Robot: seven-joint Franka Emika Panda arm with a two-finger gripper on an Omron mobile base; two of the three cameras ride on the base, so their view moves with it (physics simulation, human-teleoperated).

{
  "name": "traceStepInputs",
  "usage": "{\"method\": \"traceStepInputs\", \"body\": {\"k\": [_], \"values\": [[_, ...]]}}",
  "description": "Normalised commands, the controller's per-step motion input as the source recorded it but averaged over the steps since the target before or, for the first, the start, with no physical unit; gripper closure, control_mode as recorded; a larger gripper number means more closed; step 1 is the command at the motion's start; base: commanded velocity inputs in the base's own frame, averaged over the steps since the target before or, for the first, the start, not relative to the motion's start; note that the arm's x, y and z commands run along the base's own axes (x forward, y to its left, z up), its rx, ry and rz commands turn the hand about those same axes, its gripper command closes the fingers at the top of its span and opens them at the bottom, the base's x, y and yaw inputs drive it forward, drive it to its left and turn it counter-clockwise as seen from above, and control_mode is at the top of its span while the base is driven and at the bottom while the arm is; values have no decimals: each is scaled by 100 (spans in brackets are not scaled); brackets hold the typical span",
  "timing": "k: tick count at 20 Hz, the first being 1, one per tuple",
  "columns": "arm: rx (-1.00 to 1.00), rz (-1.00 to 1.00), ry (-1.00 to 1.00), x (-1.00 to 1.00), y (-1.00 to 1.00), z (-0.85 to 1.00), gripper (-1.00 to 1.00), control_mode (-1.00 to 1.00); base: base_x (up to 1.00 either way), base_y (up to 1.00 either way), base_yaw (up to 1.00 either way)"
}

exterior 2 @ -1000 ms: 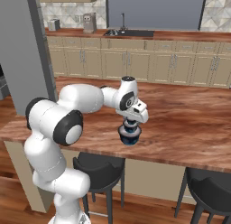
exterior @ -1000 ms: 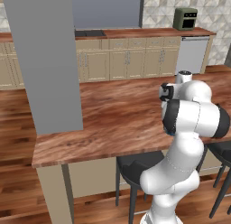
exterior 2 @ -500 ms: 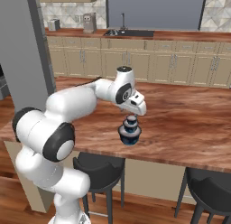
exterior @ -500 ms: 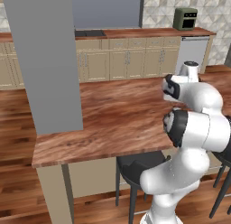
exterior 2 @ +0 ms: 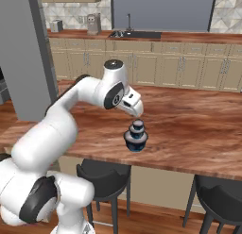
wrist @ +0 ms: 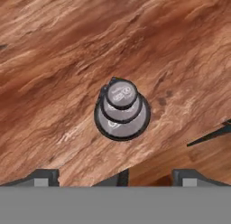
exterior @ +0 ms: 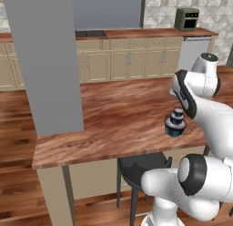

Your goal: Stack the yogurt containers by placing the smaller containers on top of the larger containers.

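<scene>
A wooden island countertop [exterior: 113, 111] with a reddish-brown, streaky grain carries the things. Directly on it rests the widest yogurt container [exterior 2: 136, 142], a squat dark blue cup, near the front edge of the countertop and toward its right part as seen from the left base view [exterior: 175, 126]. The middle-sized container [wrist: 121, 109] sits on its pale top, and the tiniest container [wrist: 122, 93] sits on that, slightly off-centre. A grey pillar [exterior: 43, 61] rises at the countertop's left end.

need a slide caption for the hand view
Three yogurt containers stacked largest to smallest on the wooden counter, seen from above with the open gripper clear of them.
</scene>
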Motion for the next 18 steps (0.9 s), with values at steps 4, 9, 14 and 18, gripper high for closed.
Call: {"method": "traceStepInputs", "body": {"k": [4, 9, 14, 18], "values": [[-3, 0, -29, -100, 55, 36, -100, -100, 0, 0, 0], [-4, 0, -36, -100, 52, 16, -100, -100, 0, 0, 0], [-1, 0, -33, -100, 35, 8, -100, -100, 0, 0, 0], [0, 0, -28, -82, 14, 0, -100, -100, 0, 0, 0]]}}
